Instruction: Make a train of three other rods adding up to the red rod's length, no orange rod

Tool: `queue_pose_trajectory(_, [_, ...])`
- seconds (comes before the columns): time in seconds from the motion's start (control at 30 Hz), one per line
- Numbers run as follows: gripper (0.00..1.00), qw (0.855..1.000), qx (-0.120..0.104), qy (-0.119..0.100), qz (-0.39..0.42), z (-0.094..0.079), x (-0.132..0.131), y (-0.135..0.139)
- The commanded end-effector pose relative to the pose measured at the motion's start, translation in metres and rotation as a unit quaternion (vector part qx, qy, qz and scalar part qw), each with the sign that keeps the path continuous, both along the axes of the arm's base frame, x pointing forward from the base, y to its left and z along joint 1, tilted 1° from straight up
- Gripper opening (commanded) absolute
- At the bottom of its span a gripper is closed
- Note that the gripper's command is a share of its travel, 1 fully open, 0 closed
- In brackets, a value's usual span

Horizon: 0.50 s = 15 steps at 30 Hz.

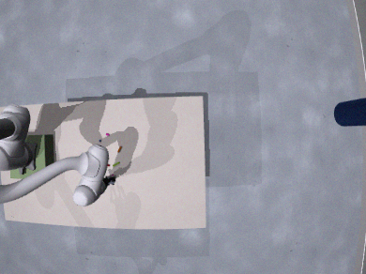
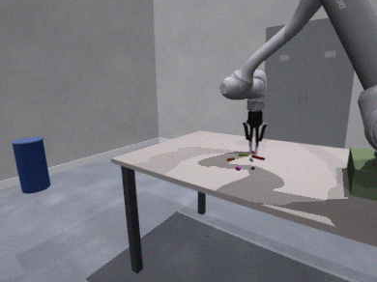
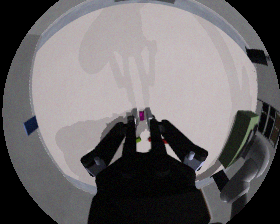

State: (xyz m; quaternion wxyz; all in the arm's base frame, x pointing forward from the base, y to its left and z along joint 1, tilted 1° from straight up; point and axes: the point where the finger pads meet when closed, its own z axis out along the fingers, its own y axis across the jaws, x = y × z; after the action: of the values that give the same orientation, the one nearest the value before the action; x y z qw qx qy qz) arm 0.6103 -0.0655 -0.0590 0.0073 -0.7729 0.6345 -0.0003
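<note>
My gripper (image 2: 253, 155) (image 3: 141, 113) points down, low over the table, with its fingers a narrow gap apart. It is open; a magenta rod (image 2: 252, 152) (image 3: 141, 117) shows between the fingertips in the wrist view, with a slim gap on each side. A red rod (image 2: 259, 157) (image 3: 165, 141) and a lime rod (image 1: 116, 164) (image 2: 243, 155) (image 3: 138, 140) lie close by, partly hidden by the fingers in the wrist view. Another magenta rod (image 1: 107, 134) (image 2: 238, 168) and a blue rod (image 1: 99, 141) (image 2: 252, 168) lie farther off. A tiny dark piece near the fingertips in the exterior view is unclear.
An orange rod (image 1: 119, 148) (image 2: 230, 159) lies near the lime rod. A green block (image 1: 49, 145) (image 2: 362, 174) (image 3: 239, 137) stands at the arm's base end of the table (image 1: 174, 188) (image 2: 145, 156). The arm hides part of the table in the top view. A blue barrel stands on the floor.
</note>
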Motion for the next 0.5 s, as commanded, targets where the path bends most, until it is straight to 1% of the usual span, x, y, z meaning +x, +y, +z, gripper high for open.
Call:
queue_pose_trajectory(0.0, [0.15, 1.000, 0.000, 0.000, 0.000, 0.0001, 0.0000, 0.0001])
queue_pose_trajectory(0.37, [0.15, 1.000, 0.000, 0.000, 0.000, 0.0001, 0.0000, 0.0001])
queue_pose_trajectory(0.4, [0.03, 1.000, 0.000, 0.000, 0.000, 0.0001, 0.0000, 0.0001])
queue_pose_trajectory(0.47, [0.03, 1.000, 0.000, 0.000, 0.000, 0.0001, 0.0000, 0.0001])
